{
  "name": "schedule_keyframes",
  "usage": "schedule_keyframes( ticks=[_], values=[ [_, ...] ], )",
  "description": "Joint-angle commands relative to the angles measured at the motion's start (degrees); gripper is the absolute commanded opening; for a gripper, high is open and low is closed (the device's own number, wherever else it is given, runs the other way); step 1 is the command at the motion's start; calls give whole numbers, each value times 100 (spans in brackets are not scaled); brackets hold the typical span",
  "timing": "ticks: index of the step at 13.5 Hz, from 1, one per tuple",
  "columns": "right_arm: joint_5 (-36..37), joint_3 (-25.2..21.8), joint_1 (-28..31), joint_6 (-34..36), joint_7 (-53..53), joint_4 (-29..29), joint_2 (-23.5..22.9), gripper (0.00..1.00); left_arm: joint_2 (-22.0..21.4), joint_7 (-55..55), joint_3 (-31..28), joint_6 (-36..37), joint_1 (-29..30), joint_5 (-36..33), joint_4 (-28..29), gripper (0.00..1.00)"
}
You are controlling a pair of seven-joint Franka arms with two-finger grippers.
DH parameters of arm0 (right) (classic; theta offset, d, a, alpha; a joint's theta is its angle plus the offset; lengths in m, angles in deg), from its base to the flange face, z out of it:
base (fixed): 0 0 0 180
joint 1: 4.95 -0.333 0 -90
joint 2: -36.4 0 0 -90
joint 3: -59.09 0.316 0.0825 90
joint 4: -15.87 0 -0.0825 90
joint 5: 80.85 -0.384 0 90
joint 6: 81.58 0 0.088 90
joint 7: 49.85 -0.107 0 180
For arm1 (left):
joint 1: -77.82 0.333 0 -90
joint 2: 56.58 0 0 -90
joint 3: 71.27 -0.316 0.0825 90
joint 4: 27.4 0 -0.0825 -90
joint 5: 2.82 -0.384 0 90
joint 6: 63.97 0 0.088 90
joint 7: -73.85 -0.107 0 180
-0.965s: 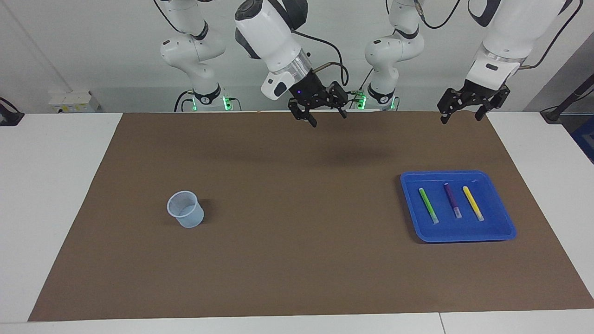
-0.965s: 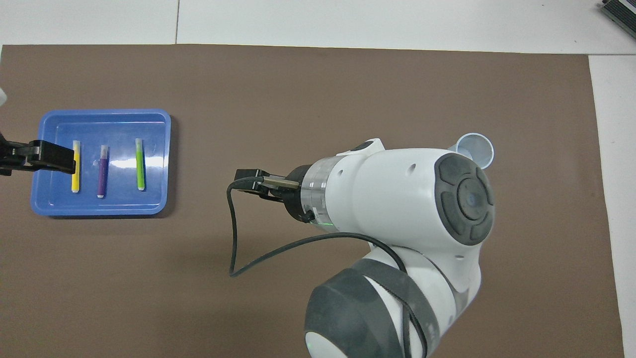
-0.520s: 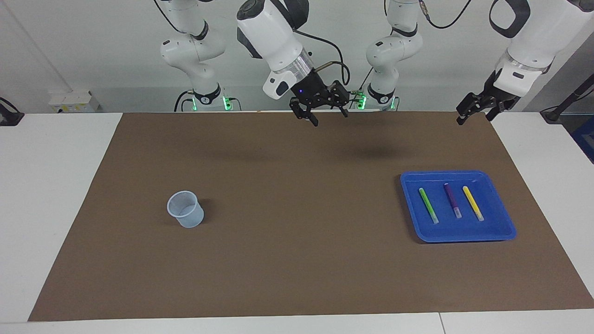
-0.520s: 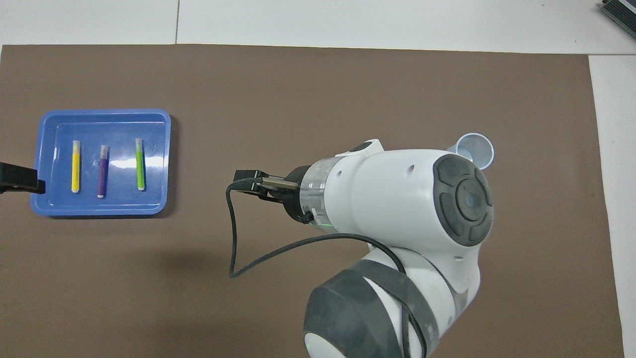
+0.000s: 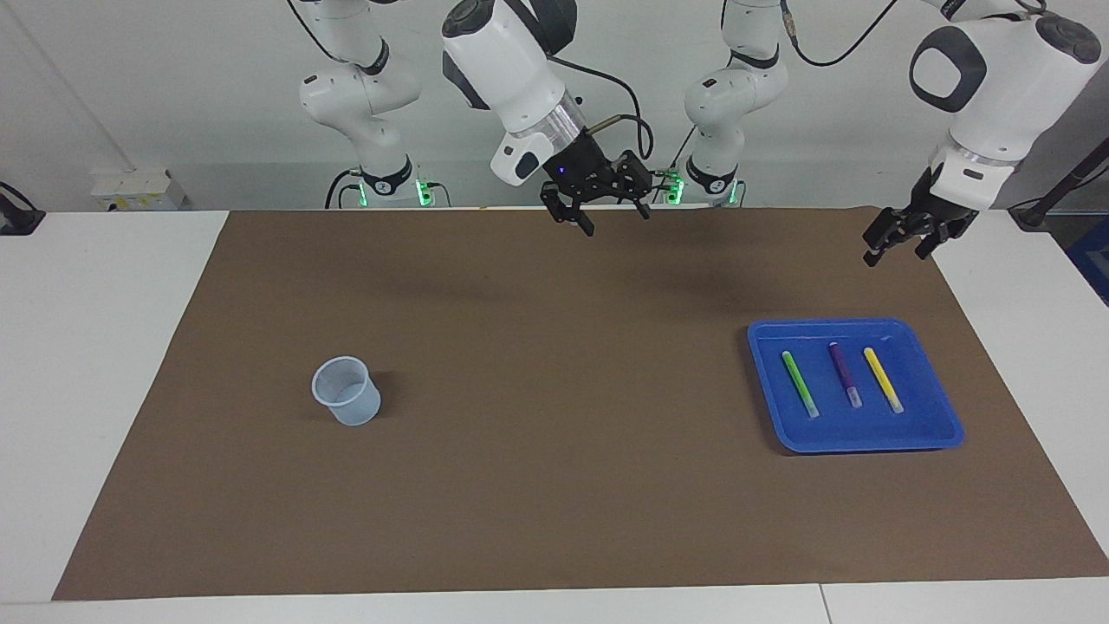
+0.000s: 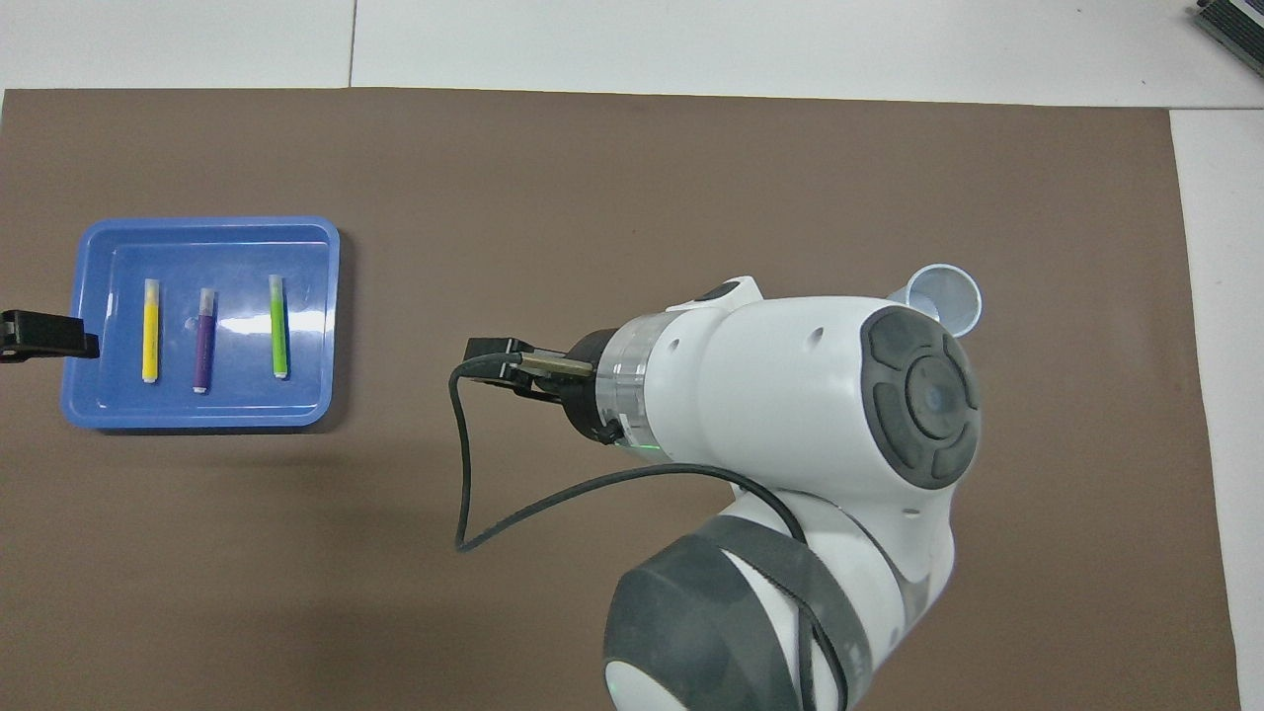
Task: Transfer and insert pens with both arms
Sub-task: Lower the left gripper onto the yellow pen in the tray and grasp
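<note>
Three pens lie side by side in a blue tray (image 5: 853, 326) (image 6: 197, 225) at the left arm's end of the mat: light green (image 5: 800, 383) (image 6: 278, 326), purple (image 5: 844, 374) (image 6: 203, 341), yellow (image 5: 883, 380) (image 6: 150, 331). My left gripper (image 5: 898, 245) hangs high and open, holding nothing. In the overhead view one of its fingers (image 6: 49, 335) shows over the tray's outer rim, beside the yellow pen. My right gripper (image 5: 609, 217) is open and empty, high over the mat's middle at the robots' edge. From overhead, it sticks out from its wrist toward the tray.
A pale blue cup (image 5: 346, 392) (image 6: 948, 293) stands upright on the brown mat (image 5: 554, 485) toward the right arm's end. From overhead, the right arm partly covers it. White table borders the mat on three sides.
My left gripper has swung outward from over the yellow pen toward the tray's outer rim, turned and dropped a little. The right gripper has barely shifted. Pens, tray and cup have not moved.
</note>
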State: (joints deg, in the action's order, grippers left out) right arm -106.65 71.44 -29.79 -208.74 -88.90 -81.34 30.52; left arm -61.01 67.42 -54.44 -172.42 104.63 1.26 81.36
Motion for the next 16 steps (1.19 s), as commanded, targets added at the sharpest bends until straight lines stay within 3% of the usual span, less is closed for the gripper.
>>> schedule_keyframes(
  ticks=[1, 7, 12, 16],
  values=[
    [-118, 22, 14, -124, -68, -35, -10, 100, 485, -244, 22, -623, 122, 93, 41, 100],
    [-109, 22, -3, -80, -68, -35, -2, 100, 1329, -262, 22, -1809, 122, -127, -3, 100],
    [-118, 22, -3, -89, -68, -43, -2, 100, 2357, -446, 22, -2365, 368, -724, -389, 99],
    [-118, 22, -3, -72, -68, -35, -2, 100, 2473, -420, 22, -2409, 359, -707, -311, 86]
  ],
)
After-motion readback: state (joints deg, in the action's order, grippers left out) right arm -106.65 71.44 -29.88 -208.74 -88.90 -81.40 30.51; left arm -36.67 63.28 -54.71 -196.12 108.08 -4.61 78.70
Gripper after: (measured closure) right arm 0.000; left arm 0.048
